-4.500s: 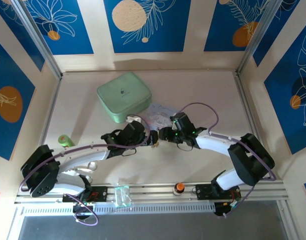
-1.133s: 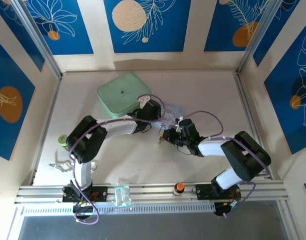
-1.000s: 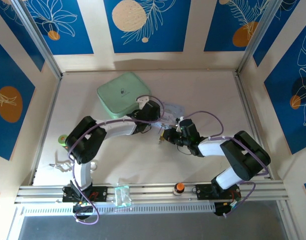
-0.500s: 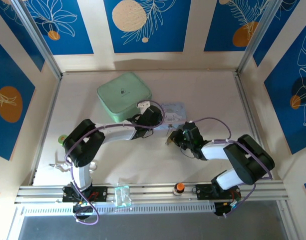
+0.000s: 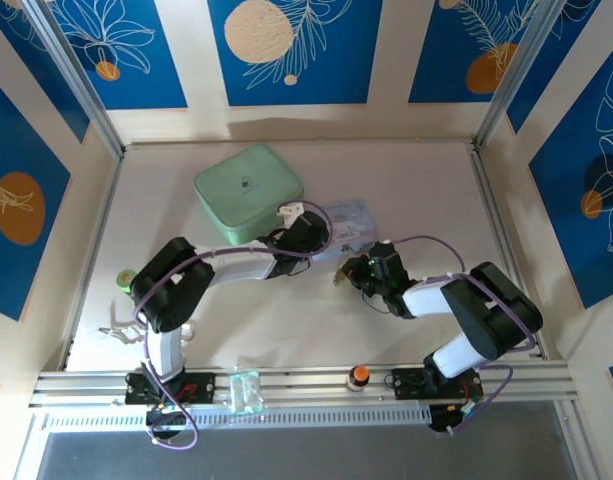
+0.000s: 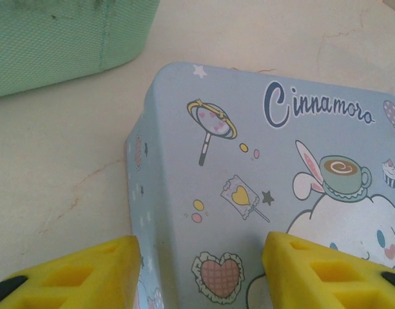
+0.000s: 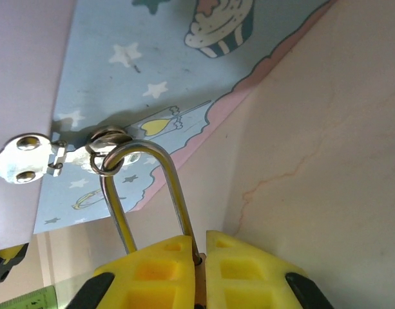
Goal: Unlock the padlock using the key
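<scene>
right hand (image 7: 198, 243) pinching padlock (image 7: 180, 206) hooked on blue tin (image 6: 249, 161), left hand (image 6: 198, 252) open astride it

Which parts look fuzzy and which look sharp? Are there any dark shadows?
Left wrist view: the cartoon print on the blue tin is sharp, and the left gripper's yellow fingers look a bit soft. Right wrist view: the shackle of the padlock is crisp, with a bright glint along it. Top external view: even light, with only faint shadows on the table.

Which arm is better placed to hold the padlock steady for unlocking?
Right. The right gripper is shut on the padlock, whose shackle threads the blue tin's hasp ring. The left gripper merely straddles the tin's corner, jaws apart.
</scene>
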Available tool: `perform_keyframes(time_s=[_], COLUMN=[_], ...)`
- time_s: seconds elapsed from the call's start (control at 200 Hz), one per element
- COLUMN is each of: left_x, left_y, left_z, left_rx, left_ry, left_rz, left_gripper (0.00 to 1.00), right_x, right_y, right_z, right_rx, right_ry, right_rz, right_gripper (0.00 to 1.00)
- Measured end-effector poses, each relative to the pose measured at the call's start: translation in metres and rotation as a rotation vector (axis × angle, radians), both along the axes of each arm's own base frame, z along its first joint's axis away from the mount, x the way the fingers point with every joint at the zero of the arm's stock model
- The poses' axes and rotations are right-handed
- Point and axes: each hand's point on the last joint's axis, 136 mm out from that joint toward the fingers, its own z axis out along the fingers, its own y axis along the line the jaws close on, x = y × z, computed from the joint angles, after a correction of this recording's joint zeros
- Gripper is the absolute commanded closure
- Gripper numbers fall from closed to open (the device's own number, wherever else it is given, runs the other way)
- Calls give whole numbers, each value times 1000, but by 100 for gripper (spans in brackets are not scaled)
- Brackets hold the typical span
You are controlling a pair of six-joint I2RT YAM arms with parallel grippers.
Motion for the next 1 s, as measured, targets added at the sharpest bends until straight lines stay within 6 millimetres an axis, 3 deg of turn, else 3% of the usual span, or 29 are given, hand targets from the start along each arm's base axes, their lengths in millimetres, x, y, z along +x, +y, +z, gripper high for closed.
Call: perform_keyframes(time_s=[0.365, 0.996], left_x=[4, 6], left_y=[1, 0], left_z=[0, 0], left_rx=[7, -14], left_ry=[-32, -64], left_rz=[30, 25], left_gripper=[49, 49], right_x=[8, 15], right_y=[-16, -17], right_z=[2, 10], right_rx=[20, 104], right_ry=[14, 30], right_rz=[-19, -106], right_gripper=[100, 100])
